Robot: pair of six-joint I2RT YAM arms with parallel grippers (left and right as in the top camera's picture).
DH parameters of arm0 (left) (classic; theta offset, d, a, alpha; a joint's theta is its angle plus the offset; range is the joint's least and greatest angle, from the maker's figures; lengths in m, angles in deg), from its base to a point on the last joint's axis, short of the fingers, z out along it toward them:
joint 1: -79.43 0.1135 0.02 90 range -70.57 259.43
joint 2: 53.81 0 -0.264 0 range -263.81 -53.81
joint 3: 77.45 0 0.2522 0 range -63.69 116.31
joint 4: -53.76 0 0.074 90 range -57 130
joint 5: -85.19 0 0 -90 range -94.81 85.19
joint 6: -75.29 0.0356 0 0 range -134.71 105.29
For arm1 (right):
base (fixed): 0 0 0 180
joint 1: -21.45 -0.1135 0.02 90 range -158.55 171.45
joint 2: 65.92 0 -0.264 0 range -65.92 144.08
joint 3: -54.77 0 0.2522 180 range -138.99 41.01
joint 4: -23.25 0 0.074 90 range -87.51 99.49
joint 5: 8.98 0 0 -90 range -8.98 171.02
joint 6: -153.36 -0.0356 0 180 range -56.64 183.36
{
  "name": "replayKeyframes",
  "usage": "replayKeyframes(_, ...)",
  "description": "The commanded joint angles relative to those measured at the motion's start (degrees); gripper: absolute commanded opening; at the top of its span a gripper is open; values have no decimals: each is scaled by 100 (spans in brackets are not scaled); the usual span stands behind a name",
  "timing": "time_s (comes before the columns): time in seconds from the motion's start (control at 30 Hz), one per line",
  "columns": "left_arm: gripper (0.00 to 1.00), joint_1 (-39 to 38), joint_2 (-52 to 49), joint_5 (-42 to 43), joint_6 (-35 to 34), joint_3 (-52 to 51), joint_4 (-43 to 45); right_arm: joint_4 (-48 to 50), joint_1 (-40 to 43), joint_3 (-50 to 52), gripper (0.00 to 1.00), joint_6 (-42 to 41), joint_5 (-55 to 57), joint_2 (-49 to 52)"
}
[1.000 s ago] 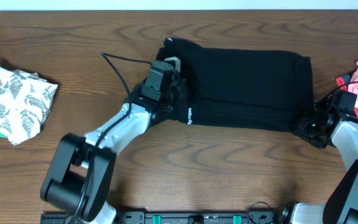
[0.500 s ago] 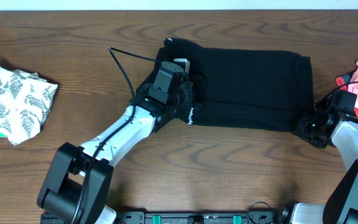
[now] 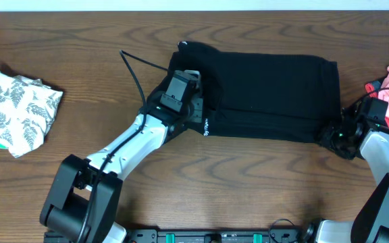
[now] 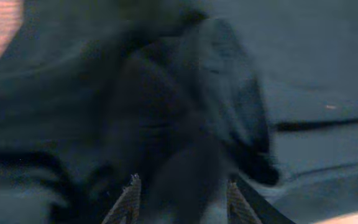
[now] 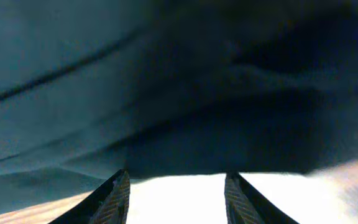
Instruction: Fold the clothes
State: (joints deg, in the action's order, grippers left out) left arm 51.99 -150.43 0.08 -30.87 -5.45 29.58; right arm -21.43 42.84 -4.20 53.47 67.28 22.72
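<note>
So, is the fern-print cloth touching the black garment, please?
Apart. The overhead view shows bare table between the fern-print cloth and the black garment.

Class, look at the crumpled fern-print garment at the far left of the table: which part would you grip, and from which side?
On the fern-print garment, probably the corner pointing toward the black garment, since it juts out clear of the heap. Come in low from that side; elsewhere it is bunched, and part runs out of view.
</note>
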Motion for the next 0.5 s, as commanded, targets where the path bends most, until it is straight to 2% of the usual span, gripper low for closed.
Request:
replayKeyframes(0.0,46,308,98,-297,107,90,-166,72,-105,-127,48,334,-778,-55)
replayKeyframes(0.2,47,710,225,-247,111,90,-461,-42,-457,-999,52,409,-848,-627)
replayKeyframes(0.37,47,776,219,-236,111,61,-785,-92,-1504,-1808,53,846,-1530,-785)
replayKeyframes(0.47,47,776,208,-199,109,-7,-798,116,-2234,-1915,54,870,-1497,-678)
